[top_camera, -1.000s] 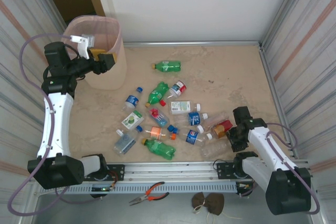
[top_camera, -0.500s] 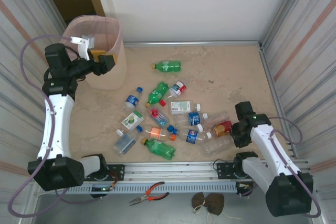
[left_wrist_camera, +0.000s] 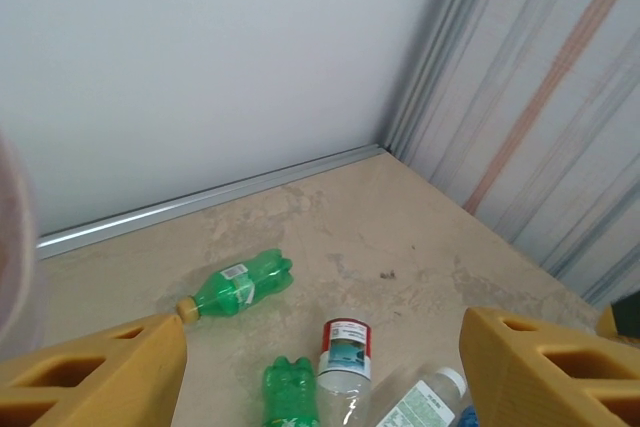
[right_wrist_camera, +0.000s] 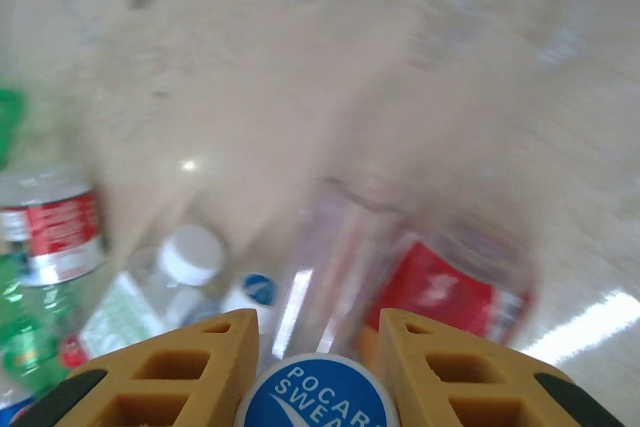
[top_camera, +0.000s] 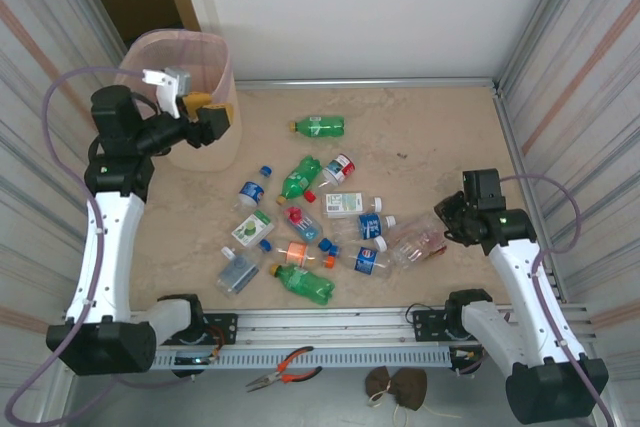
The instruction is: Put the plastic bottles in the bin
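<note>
Far-left on the table (top_camera: pixel 440 137), bin (top_camera: pixel 205 152), my left gripper (top_camera: pixel 213 122) beside its rim, jaws apart, empty. Over a dozen plastic bottles (top_camera: pixel 305 284) scattered mid-table, so mostly undone. Near the right edge, my right gripper (top_camera: pixel 452 219) is clamped on one clear bottle (top_camera: pixel 415 242) by its blue cap (right_wrist_camera: pixel 318 397).

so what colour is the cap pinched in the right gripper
Blue with white lettering; the cap shows best in the right wrist view.
</note>
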Robot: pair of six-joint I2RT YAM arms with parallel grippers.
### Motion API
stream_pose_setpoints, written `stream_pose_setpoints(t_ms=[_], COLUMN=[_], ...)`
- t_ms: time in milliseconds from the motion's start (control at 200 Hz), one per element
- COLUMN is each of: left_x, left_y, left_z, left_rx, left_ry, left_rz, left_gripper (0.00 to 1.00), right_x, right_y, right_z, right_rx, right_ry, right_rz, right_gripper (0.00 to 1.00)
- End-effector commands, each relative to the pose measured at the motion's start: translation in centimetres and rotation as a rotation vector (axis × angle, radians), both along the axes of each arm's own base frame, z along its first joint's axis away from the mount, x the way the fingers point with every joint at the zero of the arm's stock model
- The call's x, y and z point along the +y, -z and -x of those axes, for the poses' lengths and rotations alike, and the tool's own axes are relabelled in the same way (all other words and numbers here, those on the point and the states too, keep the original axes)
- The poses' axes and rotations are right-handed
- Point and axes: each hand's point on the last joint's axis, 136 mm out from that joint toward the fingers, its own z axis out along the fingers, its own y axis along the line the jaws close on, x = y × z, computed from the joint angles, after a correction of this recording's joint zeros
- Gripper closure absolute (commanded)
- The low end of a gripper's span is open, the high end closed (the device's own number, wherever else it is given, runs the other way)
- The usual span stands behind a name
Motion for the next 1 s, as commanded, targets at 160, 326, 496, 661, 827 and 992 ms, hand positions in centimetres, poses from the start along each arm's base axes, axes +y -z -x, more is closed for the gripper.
stream_pose_setpoints(t_ms=[160, 326, 496, 661, 827, 992], left_x=[-5.1, -9.5, -14.3, -18.4, -21.4, -23.3], left_y=[1.1, 1.7, 2.7, 4.1, 4.7, 4.9], left_z=[1.8, 3.6, 5.3, 7.3, 9.0, 9.7], left_rx=[-0.017, -0.037, -0.035, -0.028, -0.049, -0.036], left_ry=[0.110, 0.237, 0.377, 0.481, 0.551, 0.592], left_rz=[-0.078, -0.104, -0.111, -0.118, -0.105, -0.084], left_gripper=[0.27, 0.26, 0.26, 0.22, 0.19, 0.17], right_x=[7.1, 9.7, 12.4, 15.3, 17.4, 19.5], right_y=[-11.7, -16.6, -21.1, -24.8, -27.6, -29.0], right_z=[-6.8, -7.0, -6.3, -5.2, -4.5, -4.1], right_rx=[-0.617, -0.814, -0.995, -1.126, -1.222, -1.260], right_ry=[-0.503, -0.694, -0.840, -0.938, -0.966, -1.009], right_rz=[-0.042, 0.020, 0.101, 0.128, 0.112, 0.079], right_gripper=[0.91, 0.90, 0.89, 0.89, 0.90, 0.90])
